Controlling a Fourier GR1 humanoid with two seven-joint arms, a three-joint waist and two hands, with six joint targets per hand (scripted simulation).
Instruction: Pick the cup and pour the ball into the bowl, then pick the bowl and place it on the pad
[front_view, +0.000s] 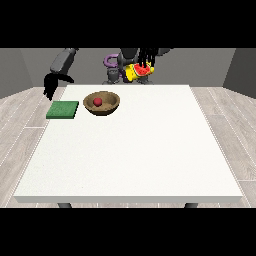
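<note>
Front view: the robot's torso is cut off at the top band and partly hidden behind the raised cup (139, 71). The robot hand at the view's right (147, 56) is seen only as dark fingers draped over the cup from above; they are wrapped round it, but the palm and thumb cannot be made out. The cup is yellow with a red and green patch, held in the air above the far edge of the bench (135, 160), well apart from the bench surface. It is tipped on its side, long axis roughly level and slightly slanted, lower end towards the view's left; which end is the mouth cannot be told.

The robot hand at the view's left (50, 86) hangs off the far left corner of the bench, below a grey forearm sloping down from the shoulder. Its fingers point downward, relaxed and slightly spread, with nothing held. It is near the pad (63, 110) but not touching it.

The bowl (102, 103), brown and upright, stands on the bench just beside the pad, at the pad's right in the view, not on it. The ball (97, 101), red, lies inside the bowl. The pad is green, flat, square, near the bench's left edge.
</note>
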